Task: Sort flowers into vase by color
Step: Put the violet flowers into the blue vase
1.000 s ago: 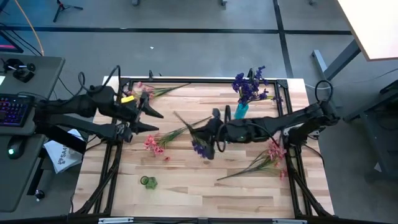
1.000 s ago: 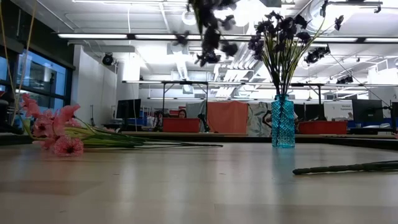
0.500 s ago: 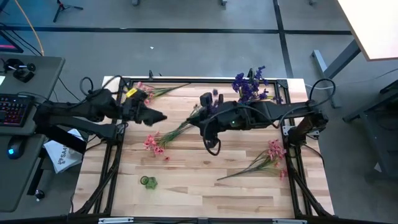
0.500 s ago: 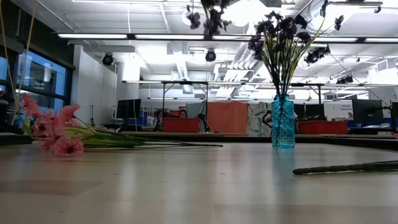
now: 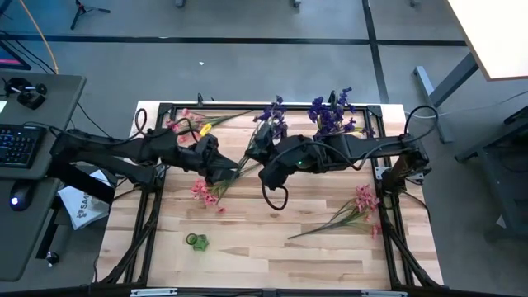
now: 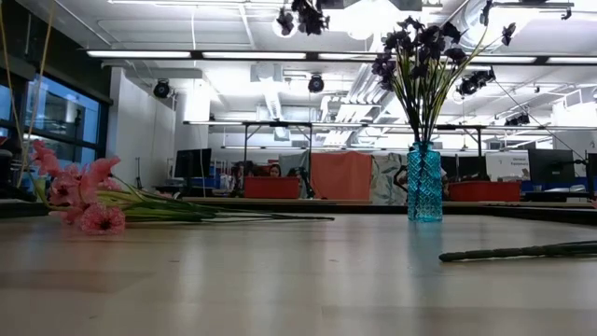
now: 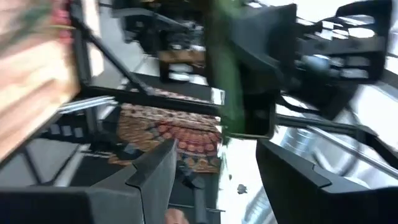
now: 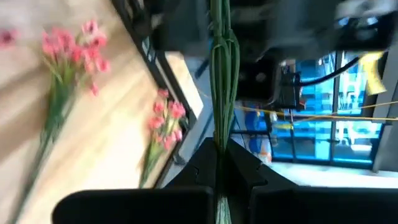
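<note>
My right gripper (image 5: pixel 258 153) is over the table's middle, shut on a purple flower sprig; its blossoms (image 5: pixel 272 112) point toward the far edge and show high up in the low view (image 6: pixel 303 14). My left gripper (image 5: pixel 230 169) is open just left of it. The sprig's green stem (image 7: pixel 230 81) is ahead of its fingers (image 7: pixel 155 177), and I see no touch. The teal vase (image 6: pixel 424 182) stands at the far right with purple flowers (image 5: pixel 334 115) in it. Pink flowers lie on the table at centre-left (image 5: pixel 205 191), at the right (image 5: pixel 361 202) and at the far left (image 5: pixel 186 124). My right gripper pinches the sprig's green stem bundle (image 8: pixel 218 134) between its two fingers. The stem runs on straight beyond the fingertips. The sprig is lifted clear of the table, and the wrist view does not show its blossoms.
A small green vase is near the front left. A loose stem (image 6: pixel 522 250) lies on the wood at the right of the low view. A black frame (image 5: pixel 247 106) runs around the table top. Bare wood lies along the near edge.
My right gripper has risen, rolled and gone toward the far left. The purple sprig has swung from blossoms hanging low over the middle to blossoms high toward the far edge. My left gripper has rolled about a quarter turn and gone right toward the stem, staying open.
</note>
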Controlling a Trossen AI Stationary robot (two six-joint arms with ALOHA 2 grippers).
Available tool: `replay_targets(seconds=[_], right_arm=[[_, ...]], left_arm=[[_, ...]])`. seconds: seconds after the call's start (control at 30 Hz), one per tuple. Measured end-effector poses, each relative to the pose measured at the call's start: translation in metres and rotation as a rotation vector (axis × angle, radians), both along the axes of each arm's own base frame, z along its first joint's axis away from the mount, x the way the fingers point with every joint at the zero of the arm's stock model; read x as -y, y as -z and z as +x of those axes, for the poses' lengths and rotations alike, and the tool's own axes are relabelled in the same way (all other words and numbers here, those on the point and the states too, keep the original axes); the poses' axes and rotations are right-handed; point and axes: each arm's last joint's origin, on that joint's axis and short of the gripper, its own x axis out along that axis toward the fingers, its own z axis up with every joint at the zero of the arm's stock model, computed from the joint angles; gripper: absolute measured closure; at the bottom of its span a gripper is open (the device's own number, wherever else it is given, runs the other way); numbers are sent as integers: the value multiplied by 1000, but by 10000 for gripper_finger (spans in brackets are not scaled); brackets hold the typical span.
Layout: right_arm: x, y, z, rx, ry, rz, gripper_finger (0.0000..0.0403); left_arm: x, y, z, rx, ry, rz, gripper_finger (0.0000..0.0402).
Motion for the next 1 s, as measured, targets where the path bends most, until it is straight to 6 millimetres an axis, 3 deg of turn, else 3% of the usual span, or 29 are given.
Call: replay_targets(seconds=[0.13,0.63,0.77,1.0], right_arm=[[-1,3,1,-26,-10,-53,401],[-11,2,2,-19,-56,-109,401],[-13,2,2,-23,-68,-124,401],[-13,1,2,-19,-63,-126,400]], left_arm=[[0,-4,6,75,-6,-8,193],[1,1,14,53,-4,-20,198],[0,3,14,44,-22,-13,236],[1,3,14,36,-24,-3,351]])
